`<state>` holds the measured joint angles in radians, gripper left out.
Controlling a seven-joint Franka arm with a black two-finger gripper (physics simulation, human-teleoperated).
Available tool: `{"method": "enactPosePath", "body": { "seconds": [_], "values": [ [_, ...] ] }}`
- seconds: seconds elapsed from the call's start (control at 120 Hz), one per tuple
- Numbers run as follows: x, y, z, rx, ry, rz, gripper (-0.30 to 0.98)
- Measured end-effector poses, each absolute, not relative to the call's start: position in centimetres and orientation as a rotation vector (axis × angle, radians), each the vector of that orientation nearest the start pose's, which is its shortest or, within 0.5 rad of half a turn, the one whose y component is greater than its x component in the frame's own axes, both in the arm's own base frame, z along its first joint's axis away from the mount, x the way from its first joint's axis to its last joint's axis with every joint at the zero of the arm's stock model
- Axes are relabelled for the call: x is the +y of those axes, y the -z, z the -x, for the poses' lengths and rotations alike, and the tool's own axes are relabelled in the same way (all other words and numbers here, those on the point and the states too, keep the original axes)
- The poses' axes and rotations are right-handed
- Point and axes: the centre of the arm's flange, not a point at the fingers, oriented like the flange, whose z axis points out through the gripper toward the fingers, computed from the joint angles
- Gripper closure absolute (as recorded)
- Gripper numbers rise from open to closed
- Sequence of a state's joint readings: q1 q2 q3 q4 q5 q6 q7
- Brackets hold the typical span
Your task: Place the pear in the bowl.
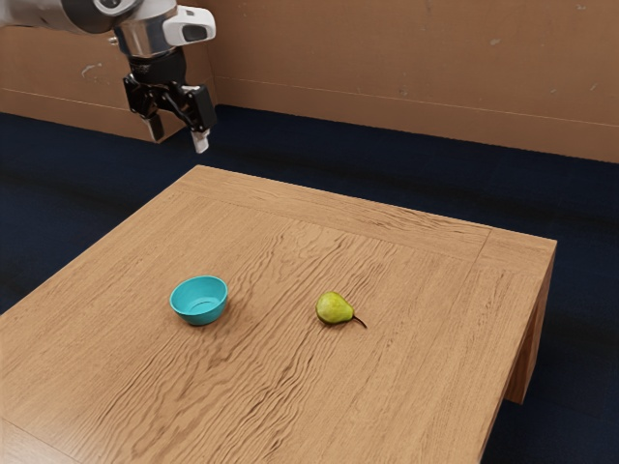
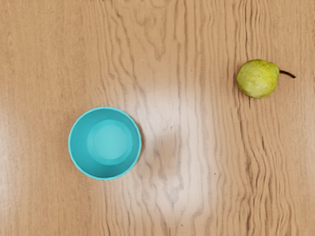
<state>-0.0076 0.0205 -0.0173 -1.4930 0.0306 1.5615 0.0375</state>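
**Transfer Status: Pick Pending**

Claw, upper left of the exterior view, stood apart and empty, presumably ready for grasping. Bowl, left of centre, sat upright, its opening positioned to receive. Pear, right of centre, lay on the table.

Can make out no readable text, label, brand, number or sign in either view.
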Motion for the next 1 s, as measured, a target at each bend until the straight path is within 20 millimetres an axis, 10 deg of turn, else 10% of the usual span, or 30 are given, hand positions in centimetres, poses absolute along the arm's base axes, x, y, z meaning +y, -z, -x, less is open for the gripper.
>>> {"method": "enactPosePath", "body": {
  "seconds": [0.4,0.542,0.683,1.0],
  "values": [
    [-1.6,-64.7,-57.3,0.138,0.086,3.114,0.00],
    [-15.6,-60.2,-59.4,0.552,0.010,3.107,0.00],
    [-23.3,-55.4,-59.7,0.782,-0.036,3.032,0.00],
    [-28.2,-44.7,-62.2,0.948,-0.129,2.970,0.00]
  ]
}}
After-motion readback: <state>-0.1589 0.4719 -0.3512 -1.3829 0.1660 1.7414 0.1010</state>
